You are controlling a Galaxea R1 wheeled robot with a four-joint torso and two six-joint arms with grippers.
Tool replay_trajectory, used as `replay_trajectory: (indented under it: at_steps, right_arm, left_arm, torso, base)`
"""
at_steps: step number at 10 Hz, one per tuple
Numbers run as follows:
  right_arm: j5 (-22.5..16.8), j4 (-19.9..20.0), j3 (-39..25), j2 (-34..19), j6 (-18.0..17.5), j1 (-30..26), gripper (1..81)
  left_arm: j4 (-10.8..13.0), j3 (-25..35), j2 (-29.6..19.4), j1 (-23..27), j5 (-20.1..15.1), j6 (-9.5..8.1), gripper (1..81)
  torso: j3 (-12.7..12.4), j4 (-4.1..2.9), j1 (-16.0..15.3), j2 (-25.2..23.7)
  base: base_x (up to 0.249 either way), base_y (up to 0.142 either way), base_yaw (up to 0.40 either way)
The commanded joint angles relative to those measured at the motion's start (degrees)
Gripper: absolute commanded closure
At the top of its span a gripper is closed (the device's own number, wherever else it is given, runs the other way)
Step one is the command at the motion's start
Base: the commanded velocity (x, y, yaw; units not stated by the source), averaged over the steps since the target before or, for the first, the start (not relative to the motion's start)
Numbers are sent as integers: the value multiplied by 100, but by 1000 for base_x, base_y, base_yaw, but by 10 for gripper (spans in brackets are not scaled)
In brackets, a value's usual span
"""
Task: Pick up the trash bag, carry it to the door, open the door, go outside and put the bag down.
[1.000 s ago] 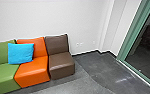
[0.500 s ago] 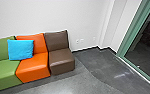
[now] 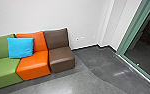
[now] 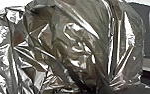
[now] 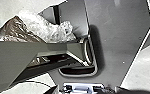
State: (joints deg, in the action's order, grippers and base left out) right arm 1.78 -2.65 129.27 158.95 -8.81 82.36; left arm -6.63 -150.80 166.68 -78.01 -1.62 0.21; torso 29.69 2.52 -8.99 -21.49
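The trash bag (image 4: 78,47), shiny, crumpled and dark with brownish patches showing through, is very large and close in the left wrist view, its folds drawn together low down. In the right wrist view, part of the bag (image 5: 16,30) appears beyond the robot's dark bar, beside a whitish, clear crumpled piece of plastic. How either gripper stands cannot be made out. On the right of the head view is a green-framed (image 3: 136,26) glass panel with a dark space behind it; whether it is the door I cannot tell.
Joined seats in green (image 3: 3,71), orange (image 3: 34,66) and brown (image 3: 62,58) stand along the white wall (image 3: 53,13), a blue cushion (image 3: 20,47) on them. Grey floor (image 3: 101,62) runs from the seats to the glass panel's bottom frame.
The whole head view has shifted slightly, so the camera has moved; the seats now appear higher, with more floor in front of them.
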Motion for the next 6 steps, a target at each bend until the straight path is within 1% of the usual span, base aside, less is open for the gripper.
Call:
replay_trajectory:
  at_steps: [1,4,5,6]
  right_arm:
    - [-363,-52,-70,-45,2,-127,10]
    - [-354,-52,-70,-37,2,-135,10]
    - [-362,-52,-70,-37,2,-136,10]
    - [-363,-52,-70,-28,2,-135,10]
  left_arm:
    - [39,-73,32,132,-436,50,811]
    - [39,-310,172,132,-436,41,811]
    - [39,-319,182,132,-436,49,811]
    - [48,-319,182,132,-436,50,811]
  torso:
    - [-453,0,-2,-5]
    - [-951,0,24,15]
    - [-695,0,28,15]
    - [-807,0,30,15]
  base:
    - [0,0,0]
    - [0,0,0]
    - [0,0,0]
    - [0,0,0]
